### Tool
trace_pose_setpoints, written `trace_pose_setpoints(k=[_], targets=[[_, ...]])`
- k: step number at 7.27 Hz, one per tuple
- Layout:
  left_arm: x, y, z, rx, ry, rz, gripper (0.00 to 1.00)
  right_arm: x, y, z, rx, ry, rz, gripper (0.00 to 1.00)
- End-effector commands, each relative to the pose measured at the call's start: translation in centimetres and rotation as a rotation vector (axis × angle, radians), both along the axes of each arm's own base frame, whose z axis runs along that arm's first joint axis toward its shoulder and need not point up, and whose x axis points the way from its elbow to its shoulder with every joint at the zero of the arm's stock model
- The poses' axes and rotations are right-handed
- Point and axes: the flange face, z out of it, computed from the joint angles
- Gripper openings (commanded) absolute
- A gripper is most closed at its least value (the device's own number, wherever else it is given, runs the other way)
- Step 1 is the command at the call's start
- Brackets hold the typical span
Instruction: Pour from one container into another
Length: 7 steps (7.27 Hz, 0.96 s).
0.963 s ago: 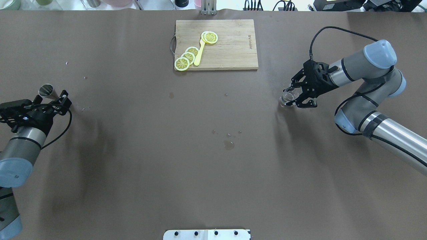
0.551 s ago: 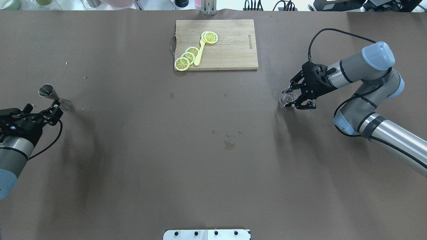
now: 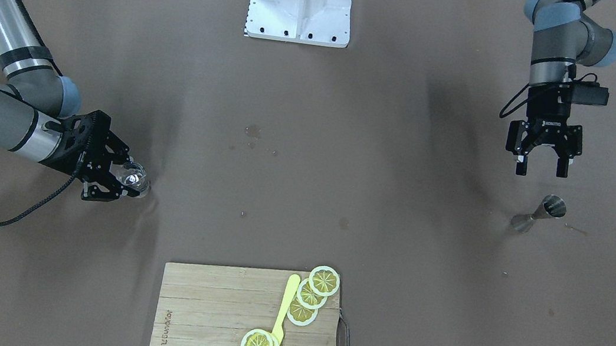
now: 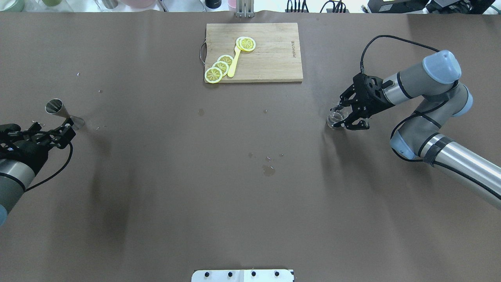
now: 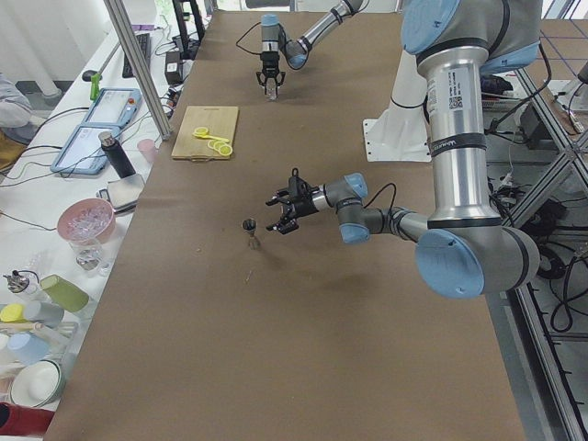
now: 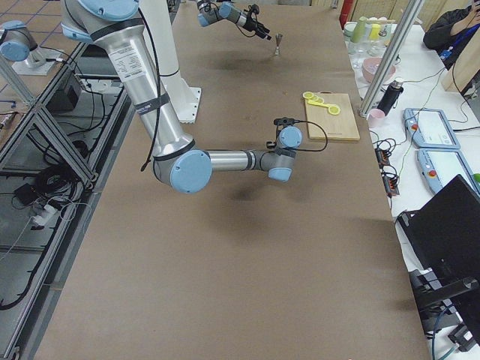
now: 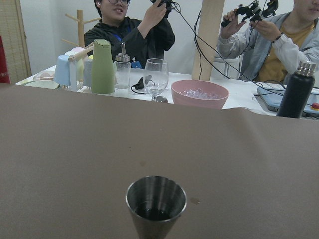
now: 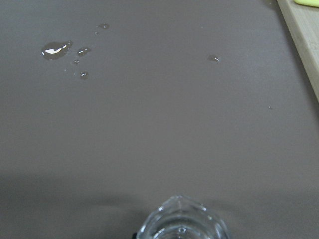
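Note:
The small steel jigger [image 4: 62,112] stands alone on the brown table at the far left, also visible in the front view [image 3: 541,212]. Its open top [image 7: 155,199] fills the lower middle of the left wrist view. My left gripper [image 4: 51,126] is open, a short way back from the jigger toward the robot, and holds nothing [image 3: 541,168]. At the right, the clear glass cup [image 4: 334,117] rests low at the table between the fingers of my right gripper [image 4: 339,116], which is shut on it [image 3: 126,177]. The cup's rim [image 8: 182,226] shows at the bottom of the right wrist view.
A wooden cutting board [image 4: 274,58] with lemon slices [image 4: 220,67] and a yellow spoon lies at the far middle. Water drops [image 4: 268,169] dot the table's centre. The white robot base plate [image 4: 242,275] sits at the near edge. Bottles and bowls stand beyond the far edge.
My left gripper has drawn back from the jigger toward the robot, and the jigger stays standing. The right gripper and the cup stayed in place.

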Motion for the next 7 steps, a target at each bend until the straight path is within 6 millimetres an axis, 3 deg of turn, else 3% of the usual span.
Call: trace_pose_setpoints(k=[1,2,3,4,5,7], targets=[[-0.3,0.4,-3.7,-0.042,-0.044,0.034,0.99,-0.1,0.0,-0.1,-0.007,-0.002,-0.002,1.00],[-0.5,0.5,-5.4,-0.045,-0.052,0.036,0.99,-0.1,0.1,-0.2,-0.006,-0.003,-0.004,1.00],[0.5,0.2,-8.3,-0.027,-0.011,0.062,0.99,-0.1,0.1,-0.2,-0.005,-0.005,-0.005,1.00],[2.1,0.1,-9.6,-0.018,-0.052,0.201,0.99,-0.1,0.1,-0.2,-0.005,-0.004,-0.004,1.00],[1.5,-2.7,-11.8,0.028,-0.173,0.300,0.99,-0.1,0.1,-0.2,-0.006,-0.003,-0.004,1.00],[-1.8,-7.9,-13.4,-0.064,-0.206,0.421,0.99,-0.1,0.1,-0.2,-0.006,-0.003,-0.004,1.00]])
